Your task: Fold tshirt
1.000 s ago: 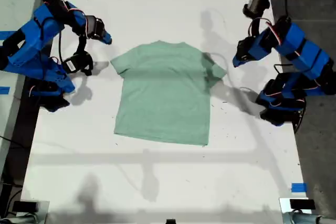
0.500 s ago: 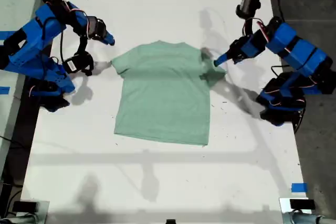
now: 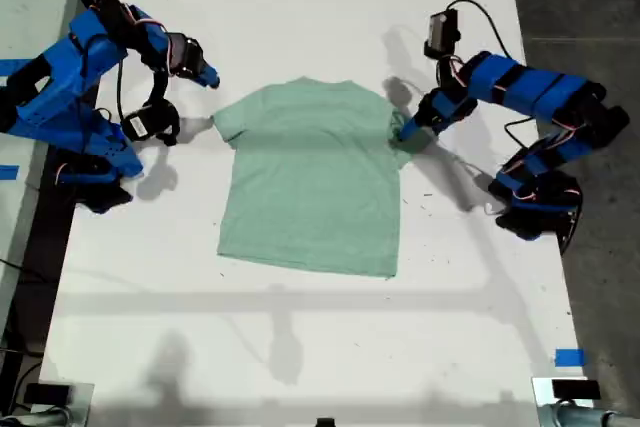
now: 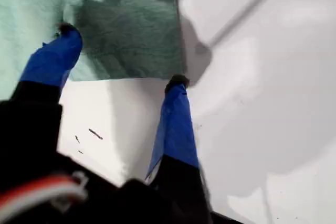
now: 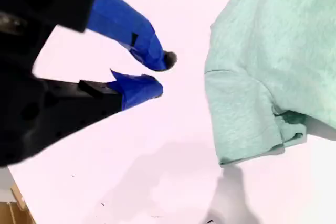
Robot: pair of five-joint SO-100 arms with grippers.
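Exterior view: my first gripper, jaws wide, has advanced onto the tshirt's sleeve, ready to pinch; my second gripper hovers narrowly parted, empty.

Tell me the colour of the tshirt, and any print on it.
The tshirt is plain pale mint green, no print; the exterior view shows it best.

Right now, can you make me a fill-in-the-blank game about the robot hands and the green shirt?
1. The tshirt lies spread flat on a ______ table.
2. My first hand is open, with its fingers at the edge of one ______ of the tshirt.
3. My second hand hangs over bare table and is ______ touching the tshirt.

Missing words: white; sleeve; not
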